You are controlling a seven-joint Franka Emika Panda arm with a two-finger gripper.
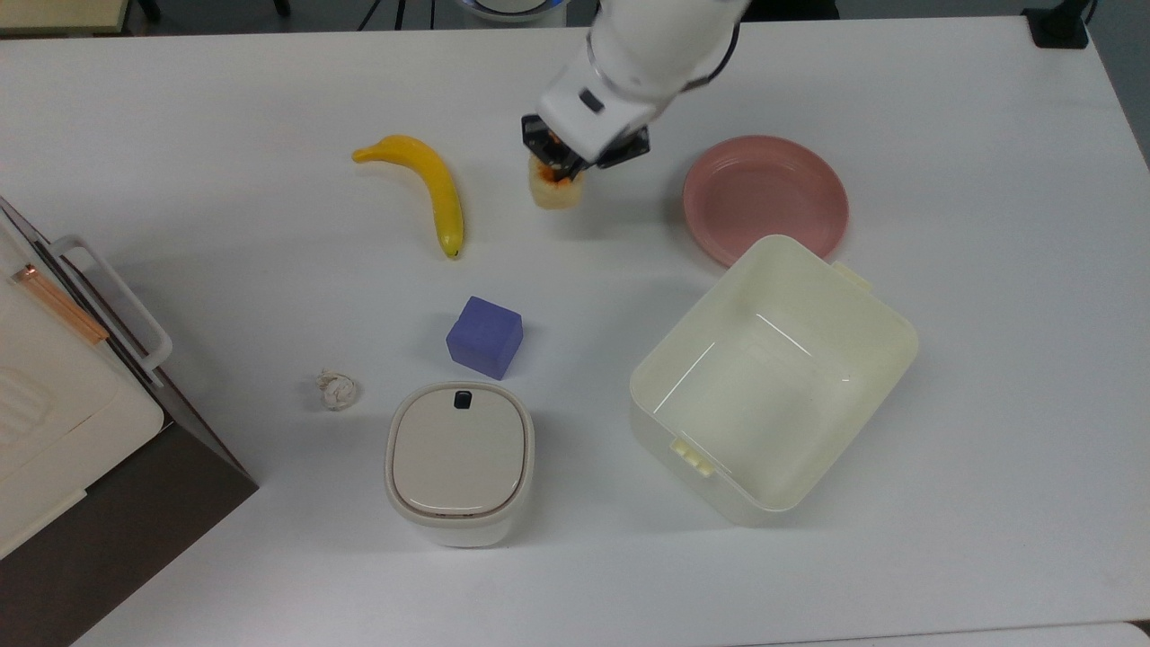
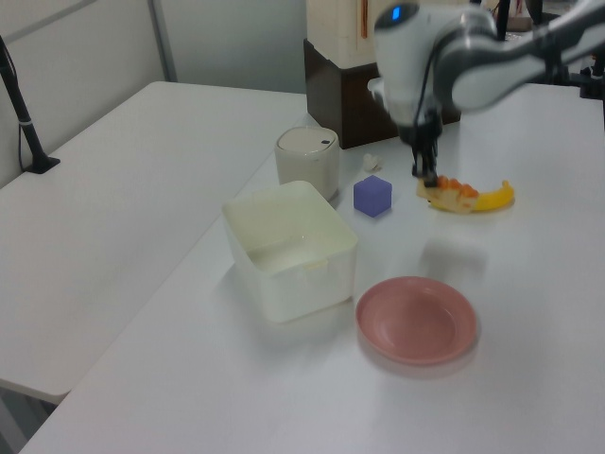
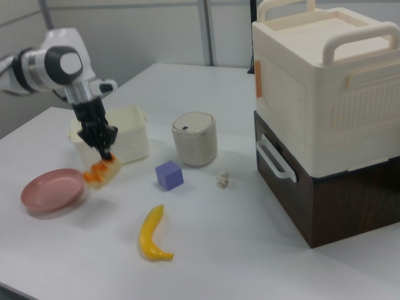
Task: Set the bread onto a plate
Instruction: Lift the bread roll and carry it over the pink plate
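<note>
The bread, a small cream loaf with an orange-brown top, hangs tilted above the white table, its shadow lying apart from it. My gripper points down and is shut on the loaf's upper end; I also see the gripper and the bread in the left view, and the gripper over the bread in the right view. The round pink plate lies bare on the table to the top view's right of the loaf, about a plate's width away. It is also the plate and the plate.
A yellow banana lies to the top view's left of the bread. A purple cube, a white lidded canister and a crumpled scrap sit nearer the front. A cream tub stands just below the plate. A cream-and-brown cabinet stands at the top view's left edge.
</note>
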